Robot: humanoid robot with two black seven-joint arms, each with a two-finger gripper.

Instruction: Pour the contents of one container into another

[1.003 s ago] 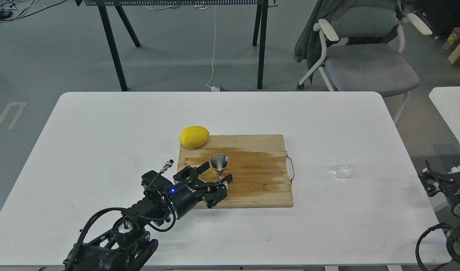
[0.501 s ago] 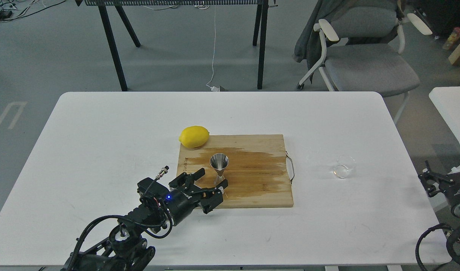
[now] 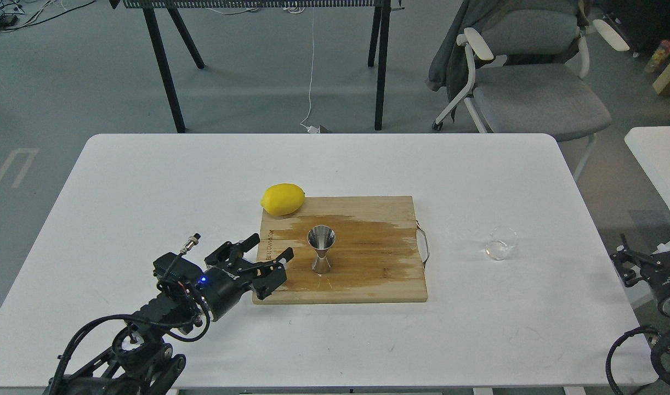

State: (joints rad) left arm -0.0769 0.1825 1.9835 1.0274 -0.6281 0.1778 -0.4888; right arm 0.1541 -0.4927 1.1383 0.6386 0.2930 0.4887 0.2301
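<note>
The shiny steel jigger (image 3: 321,249) stands upright by itself on the wooden cutting board (image 3: 368,263). My left gripper (image 3: 271,248) is open over the board's left edge, a short way left of the jigger and touching nothing. Far to the right, on the white table (image 3: 148,181), sits the small clear glass cup (image 3: 501,243). My right gripper (image 3: 631,263) hangs off the table's right edge, right of the cup, with spread fingers and nothing in it.
A yellow lemon (image 3: 282,198) rests at the board's far left corner. The board has a metal handle (image 3: 424,247) on its right side. A grey chair (image 3: 532,82) and black table legs (image 3: 165,66) stand beyond the table. Another white table (image 3: 661,159) is at the right.
My left gripper has drawn back to the left, away from the jigger, which it had flanked a second ago. The jigger stays standing on the board. The right arm has not moved.
</note>
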